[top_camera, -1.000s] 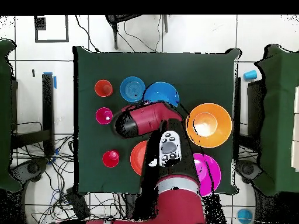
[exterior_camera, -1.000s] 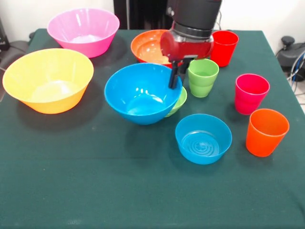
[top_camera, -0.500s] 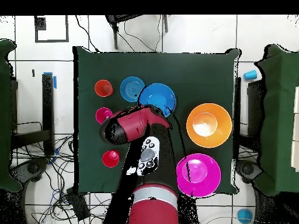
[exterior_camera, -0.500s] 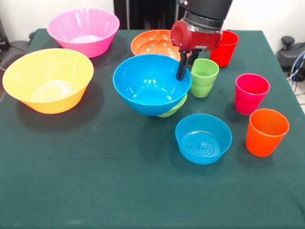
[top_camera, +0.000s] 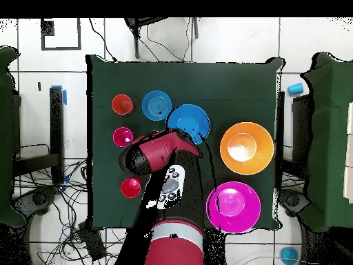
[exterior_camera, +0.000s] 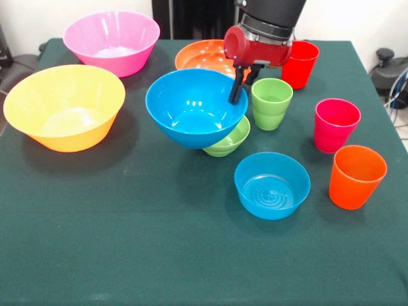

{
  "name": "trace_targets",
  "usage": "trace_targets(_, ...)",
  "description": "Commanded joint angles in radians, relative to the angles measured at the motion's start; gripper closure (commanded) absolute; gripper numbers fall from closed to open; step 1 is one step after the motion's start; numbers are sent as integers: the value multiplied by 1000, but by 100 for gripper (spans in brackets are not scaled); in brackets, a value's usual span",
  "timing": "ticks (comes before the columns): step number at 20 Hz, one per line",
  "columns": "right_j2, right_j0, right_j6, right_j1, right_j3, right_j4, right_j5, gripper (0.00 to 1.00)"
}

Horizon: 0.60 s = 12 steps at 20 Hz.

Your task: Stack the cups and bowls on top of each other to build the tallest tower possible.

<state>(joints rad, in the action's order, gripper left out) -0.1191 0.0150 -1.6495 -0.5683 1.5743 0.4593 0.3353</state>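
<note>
My gripper (exterior_camera: pixel 237 86) is shut on the right rim of the wide blue bowl (exterior_camera: pixel 191 107) and holds it tilted, off the table, over the left part of the small green bowl (exterior_camera: pixel 231 140). The light green cup (exterior_camera: pixel 271 103) stands just right of the gripper, with the red cup (exterior_camera: pixel 299 64) behind it. The magenta cup (exterior_camera: pixel 335 124), the orange cup (exterior_camera: pixel 357 176) and the small translucent blue bowl (exterior_camera: pixel 272 185) stand to the right and in front. In the overhead view the arm (top_camera: pixel 155 152) reaches to the blue bowl (top_camera: pixel 188 123) and hides the gripper.
The big yellow-orange bowl (exterior_camera: pixel 64 105) and the big pink bowl (exterior_camera: pixel 111 39) sit on the left of the green table (exterior_camera: pixel 127 242). The shallow orange-red bowl (exterior_camera: pixel 204 57) lies behind the blue bowl, close to the gripper.
The blue bowl is still held over the green bowl. It went back and right, then a little left. More of the green bowl shows now.
</note>
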Motion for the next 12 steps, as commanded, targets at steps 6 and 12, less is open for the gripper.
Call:
trace_targets(6,76,-8,-156,55,69,-12,-87,100)
trace_targets(12,73,12,-143,30,77,-9,-79,100)
